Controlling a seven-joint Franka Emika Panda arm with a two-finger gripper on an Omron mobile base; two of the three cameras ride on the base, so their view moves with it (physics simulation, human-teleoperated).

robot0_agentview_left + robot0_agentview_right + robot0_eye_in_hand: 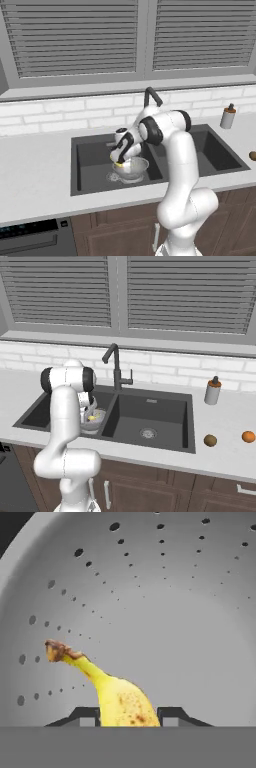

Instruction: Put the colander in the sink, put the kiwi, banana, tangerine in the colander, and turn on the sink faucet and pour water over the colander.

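The silver perforated colander [134, 169] [98, 417] sits in the left basin of the dark grey sink [89, 144] [150, 411]. My gripper [119, 159] [91, 414] [129, 714] reaches down into the colander [150, 587], its two fingers pressed against the sides of the yellow banana [120, 697] [118, 163] [92, 417], whose dark stem points up and left in the hand view. The brown kiwi [210, 440] and the orange tangerine [248, 436] lie on the counter right of the sink. Behind the divider between the basins stands the dark faucet [151, 95] [116, 363].
A soap bottle [228, 116] [213, 391] with an orange top stands on the counter right of the sink, near its back corner. White tile wall and a window with blinds run behind the sink. Dark cabinets sit below the counter edge.
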